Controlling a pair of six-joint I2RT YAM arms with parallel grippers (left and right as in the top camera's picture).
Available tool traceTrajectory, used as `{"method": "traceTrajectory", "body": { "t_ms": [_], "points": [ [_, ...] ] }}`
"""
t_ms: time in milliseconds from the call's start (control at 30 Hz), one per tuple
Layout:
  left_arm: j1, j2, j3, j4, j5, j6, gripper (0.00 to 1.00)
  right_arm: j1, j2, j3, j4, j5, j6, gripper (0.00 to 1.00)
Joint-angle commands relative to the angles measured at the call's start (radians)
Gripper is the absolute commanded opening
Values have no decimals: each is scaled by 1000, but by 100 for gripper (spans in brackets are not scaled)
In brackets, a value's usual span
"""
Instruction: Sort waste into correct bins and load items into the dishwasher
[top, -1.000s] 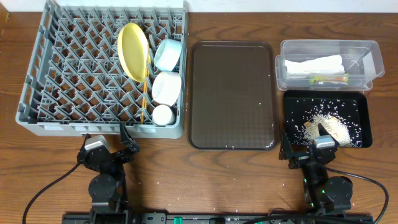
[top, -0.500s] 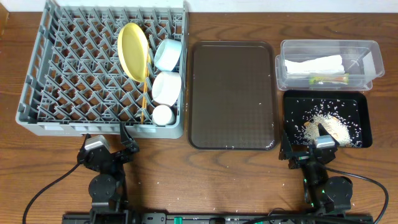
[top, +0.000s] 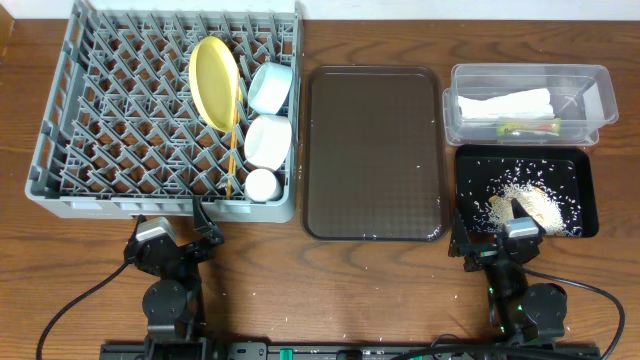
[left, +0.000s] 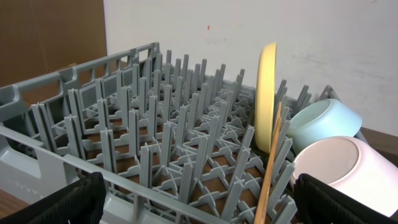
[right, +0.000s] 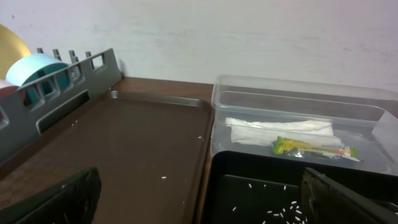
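Note:
The grey dish rack (top: 120, 100) holds the yellow plate (top: 215, 80) on edge, the light-blue bowl (top: 269, 87), the white bowl (top: 268, 140), the white cup (top: 262, 184) and the chopsticks (top: 232, 160). The plate (left: 267, 93), both bowls (left: 323, 121) (left: 342, 165) and chopsticks (left: 270, 168) show in the left wrist view. The clear tub (top: 527, 85) holds the white napkin (top: 505, 103) and the green-and-yellow wrapper (top: 525, 126). The black tray (top: 575, 170) holds rice scraps (top: 520, 200). My left gripper (top: 170, 245) is open and empty before the rack. My right gripper (top: 505, 243) is open and empty before the black tray.
The brown serving tray (top: 374, 150) lies between the rack and the bins, with a few stray grains on it (right: 164, 177). A white wall stands behind the table. Cables run from both arm bases at the front edge.

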Motion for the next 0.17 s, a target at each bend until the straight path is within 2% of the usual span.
{"method": "traceTrajectory", "body": {
  "t_ms": [0, 133],
  "points": [
    [5, -6, -21, -34, -8, 14, 98, 8, -7, -2, -3, -14, -18, 99],
    [5, -6, -21, -34, -8, 14, 98, 8, -7, -2, -3, -14, -18, 99]
  ]
}}
